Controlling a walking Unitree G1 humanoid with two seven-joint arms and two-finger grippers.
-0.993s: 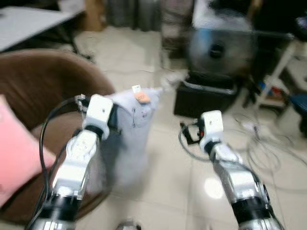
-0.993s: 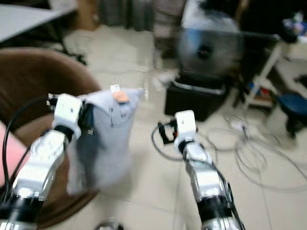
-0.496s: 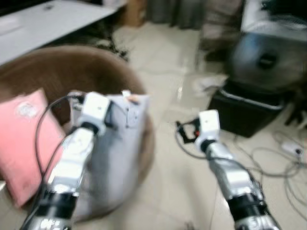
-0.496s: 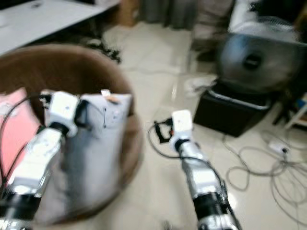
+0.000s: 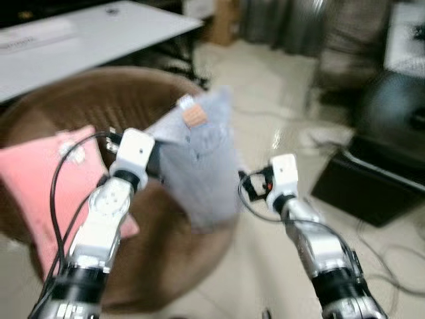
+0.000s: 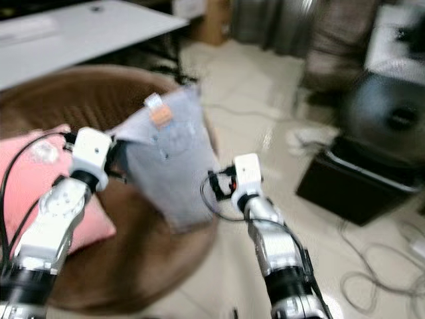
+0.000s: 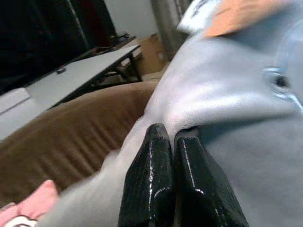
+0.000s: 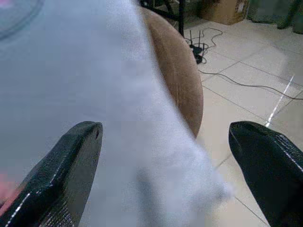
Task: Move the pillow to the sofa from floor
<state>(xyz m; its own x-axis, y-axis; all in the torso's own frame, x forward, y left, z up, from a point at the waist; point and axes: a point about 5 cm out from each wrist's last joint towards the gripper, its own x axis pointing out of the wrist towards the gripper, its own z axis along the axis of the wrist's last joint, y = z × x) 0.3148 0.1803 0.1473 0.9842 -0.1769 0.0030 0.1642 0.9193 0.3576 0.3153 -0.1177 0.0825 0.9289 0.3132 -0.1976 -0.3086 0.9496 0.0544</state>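
- Sitting on brown sofa point(image 5: 80, 113): pink cushion point(image 5: 40, 179).
- Pinching grey pillow point(image 5: 199, 166) edge, left gripper point(image 7: 170, 142) clamped tight; dangling above sofa seat.
- Looking soft, light, floppy; gripping a corner probably enough.
- Hovering beside pillow, right gripper point(image 8: 165, 156) spread wide, empty.

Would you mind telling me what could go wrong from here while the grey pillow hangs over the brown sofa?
1. The left claw pinches only a fold of the grey pillow, so the fabric may slip out and fall short of the brown sofa.
2. The right claw is open beside the pillow and gives no support if it swings.
3. The pink pillow already takes up part of the seat, so the grey one might land on it and slide off.
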